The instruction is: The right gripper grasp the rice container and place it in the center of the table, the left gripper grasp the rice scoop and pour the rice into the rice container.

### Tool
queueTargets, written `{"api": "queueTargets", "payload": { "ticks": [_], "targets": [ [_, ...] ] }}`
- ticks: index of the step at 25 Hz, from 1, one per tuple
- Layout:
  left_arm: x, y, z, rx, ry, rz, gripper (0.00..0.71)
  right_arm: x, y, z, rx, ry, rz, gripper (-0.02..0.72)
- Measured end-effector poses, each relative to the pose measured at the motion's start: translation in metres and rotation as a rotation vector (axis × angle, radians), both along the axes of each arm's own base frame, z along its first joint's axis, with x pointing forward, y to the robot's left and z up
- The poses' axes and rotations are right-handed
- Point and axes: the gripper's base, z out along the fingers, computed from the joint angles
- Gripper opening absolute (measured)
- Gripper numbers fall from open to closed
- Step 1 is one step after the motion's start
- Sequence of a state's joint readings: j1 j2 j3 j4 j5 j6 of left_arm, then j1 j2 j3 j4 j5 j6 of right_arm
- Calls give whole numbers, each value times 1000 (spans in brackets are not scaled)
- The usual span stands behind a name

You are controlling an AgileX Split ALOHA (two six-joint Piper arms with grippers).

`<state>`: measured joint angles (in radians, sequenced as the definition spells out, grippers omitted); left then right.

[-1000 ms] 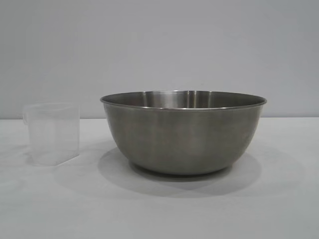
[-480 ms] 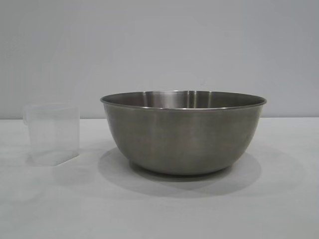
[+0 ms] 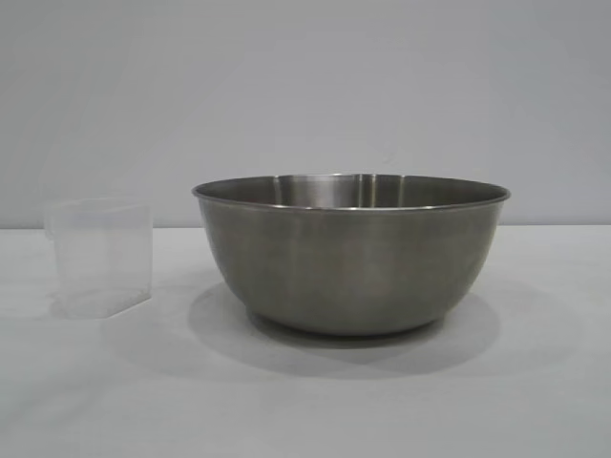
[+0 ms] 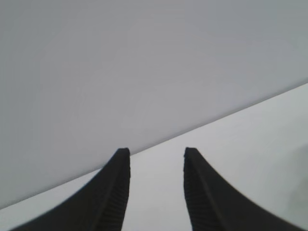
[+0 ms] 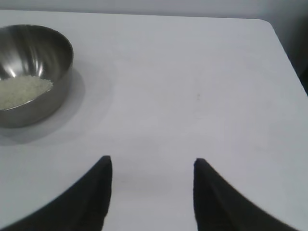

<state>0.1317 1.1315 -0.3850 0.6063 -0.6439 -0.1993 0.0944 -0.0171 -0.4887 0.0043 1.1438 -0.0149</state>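
The rice container (image 3: 351, 253), a wide steel bowl, stands in the middle of the white table (image 3: 535, 382) in the exterior view. In the right wrist view it (image 5: 29, 57) holds a small heap of rice (image 5: 21, 90). The rice scoop (image 3: 98, 256), a translucent plastic cup, stands upright to the bowl's left and looks empty. Neither arm shows in the exterior view. My left gripper (image 4: 156, 153) is open and empty over bare table, facing the wall. My right gripper (image 5: 153, 162) is open and empty over bare table, apart from the bowl.
A plain grey wall (image 3: 305, 86) rises behind the table. In the right wrist view the table's rounded corner (image 5: 269, 26) and side edge show, with dark floor beyond.
A faint shadow on the table in front of the scoop has shifted and faded. The bowl and the scoop have not moved.
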Motion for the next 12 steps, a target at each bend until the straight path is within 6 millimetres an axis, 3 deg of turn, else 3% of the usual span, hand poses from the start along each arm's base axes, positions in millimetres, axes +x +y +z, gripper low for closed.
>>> {"api": "queueTargets", "payload": {
  "ticks": [12],
  "targets": [
    [-21,-21,24,61,-119,-105,216,0,0,0,0,0,0,365]
  ]
}}
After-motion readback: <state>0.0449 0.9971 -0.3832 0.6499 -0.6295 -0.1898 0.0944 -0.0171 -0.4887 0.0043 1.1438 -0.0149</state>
